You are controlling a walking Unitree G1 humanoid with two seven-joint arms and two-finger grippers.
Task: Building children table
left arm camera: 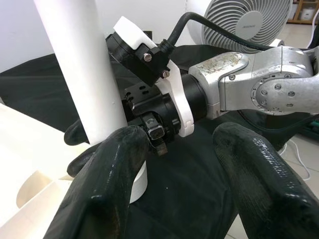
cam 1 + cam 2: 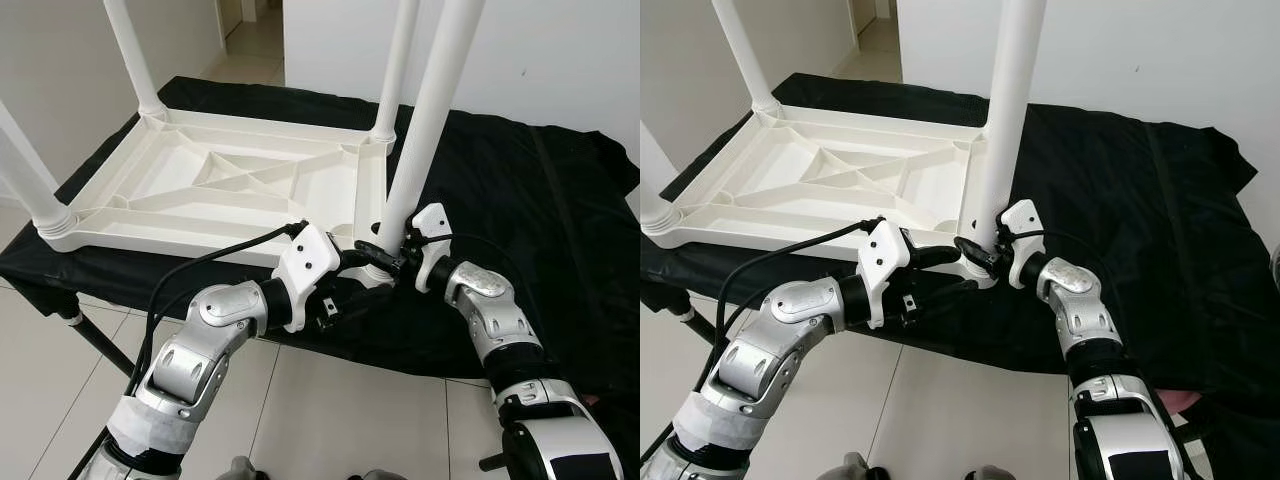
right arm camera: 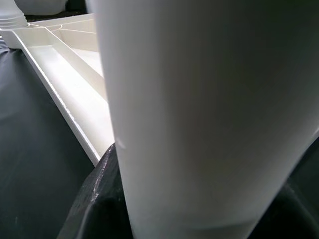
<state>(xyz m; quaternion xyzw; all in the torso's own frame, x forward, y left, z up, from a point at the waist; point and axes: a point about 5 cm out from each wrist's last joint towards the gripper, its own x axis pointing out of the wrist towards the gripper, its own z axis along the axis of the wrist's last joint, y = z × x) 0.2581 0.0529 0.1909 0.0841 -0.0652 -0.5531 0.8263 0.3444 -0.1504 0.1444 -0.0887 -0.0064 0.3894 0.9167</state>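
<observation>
A white plastic table top (image 2: 230,190) lies upside down on a surface draped in black cloth (image 2: 520,200). Legs stand in its far-left (image 2: 133,60), far-right (image 2: 398,70) and near-left (image 2: 28,178) corners. At the near-right corner a fourth white leg (image 2: 428,130) stands slightly tilted, and my right gripper (image 2: 388,252) is shut on it just above its base. In the right wrist view this leg (image 3: 199,109) sits between the fingers (image 3: 94,199). My left gripper (image 2: 362,278) is open right beside the same leg's base (image 1: 84,64), with one finger (image 1: 107,194) against it.
The cloth-covered surface ends just in front of both arms, above a tiled floor (image 2: 320,410). A black stand leg (image 2: 95,340) slants down at the near left. A white fan (image 1: 249,20) stands behind my right arm. A white wall (image 2: 560,50) backs the table.
</observation>
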